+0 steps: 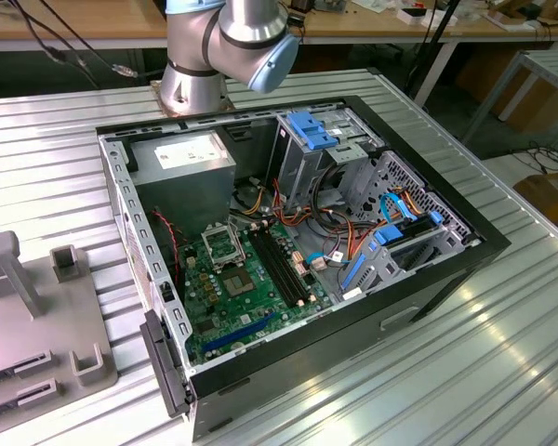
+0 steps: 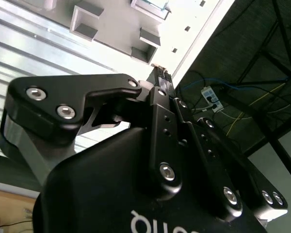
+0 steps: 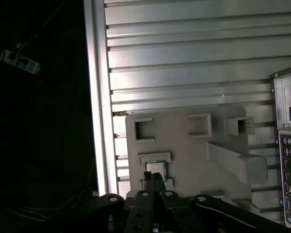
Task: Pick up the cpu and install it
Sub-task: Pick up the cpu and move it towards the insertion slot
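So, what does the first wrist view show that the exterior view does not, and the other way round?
First wrist view: the cpu lying in a pocket, the closed hand near it, and the rear panel of the computer case. Exterior view: the open inside of the case, with the motherboard and silver socket frame, plus the arm base. Shared: the grey holder, the ribbed table, the case itself.

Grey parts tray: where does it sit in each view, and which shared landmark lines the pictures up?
Exterior view: the grey parts tray sits at the exterior view's left edge, beside the open computer case.
Second wrist view: the tray lies just beyond the gripper.
First wrist view: the tray lies beyond the gripper and holds the cpu.
Shared landmark: the ribbed metal table.
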`<state>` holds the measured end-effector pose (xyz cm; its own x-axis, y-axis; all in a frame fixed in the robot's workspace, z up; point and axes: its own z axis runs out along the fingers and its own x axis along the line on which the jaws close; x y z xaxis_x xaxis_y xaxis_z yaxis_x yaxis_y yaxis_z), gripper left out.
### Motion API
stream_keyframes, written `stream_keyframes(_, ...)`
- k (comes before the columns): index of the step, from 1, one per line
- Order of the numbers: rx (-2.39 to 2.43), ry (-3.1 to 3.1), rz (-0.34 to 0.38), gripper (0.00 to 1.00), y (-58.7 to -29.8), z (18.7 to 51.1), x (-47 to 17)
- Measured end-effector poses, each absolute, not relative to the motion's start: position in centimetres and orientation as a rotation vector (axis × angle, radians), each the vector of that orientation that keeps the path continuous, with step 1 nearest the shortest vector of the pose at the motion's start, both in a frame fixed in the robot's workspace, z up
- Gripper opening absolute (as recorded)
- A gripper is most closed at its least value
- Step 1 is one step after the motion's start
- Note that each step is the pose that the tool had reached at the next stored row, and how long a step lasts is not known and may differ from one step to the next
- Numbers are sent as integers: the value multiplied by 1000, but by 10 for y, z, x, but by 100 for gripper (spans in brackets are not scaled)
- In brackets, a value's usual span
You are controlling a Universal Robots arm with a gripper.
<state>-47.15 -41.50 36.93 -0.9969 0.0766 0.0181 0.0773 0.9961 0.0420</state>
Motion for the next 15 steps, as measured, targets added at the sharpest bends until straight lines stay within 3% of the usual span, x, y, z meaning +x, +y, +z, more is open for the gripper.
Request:
stream_keyframes(13, -120, -3122, -67, 11, -415, 369, -474)
stream_keyframes(15, -121, -3122, -67, 24, -415, 369, -474)
